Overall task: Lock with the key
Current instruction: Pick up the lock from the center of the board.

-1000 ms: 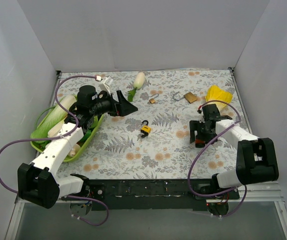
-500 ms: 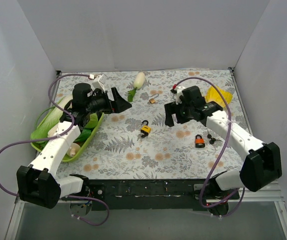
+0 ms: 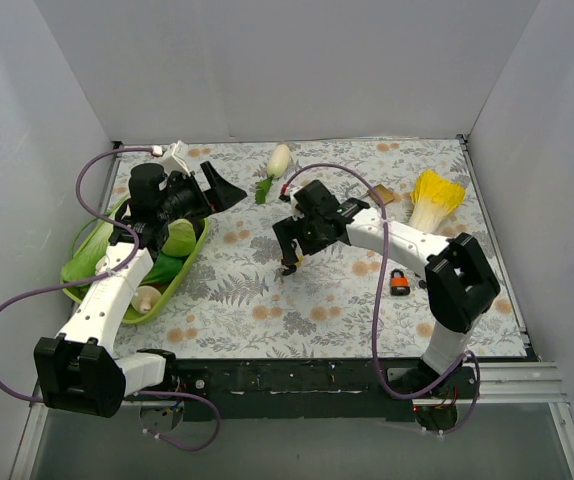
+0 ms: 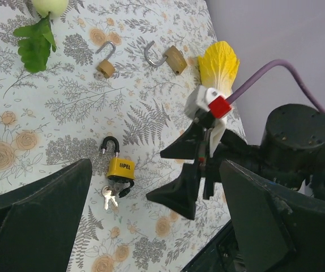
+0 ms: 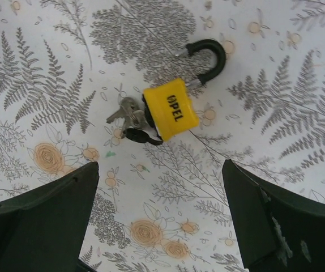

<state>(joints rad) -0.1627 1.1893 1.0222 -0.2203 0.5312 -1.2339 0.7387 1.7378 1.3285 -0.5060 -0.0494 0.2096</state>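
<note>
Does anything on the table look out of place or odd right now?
Nothing is spilled or broken. The yellow padlock lies on its side with its shackle open and keys at its base. Two brass padlocks at the back also lie open.

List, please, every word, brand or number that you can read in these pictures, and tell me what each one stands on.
"OPEL": black letters on the body of the yellow padlock.
Orange padlock: too small to tell whether it bears any marking.
No other text is legible.
</note>
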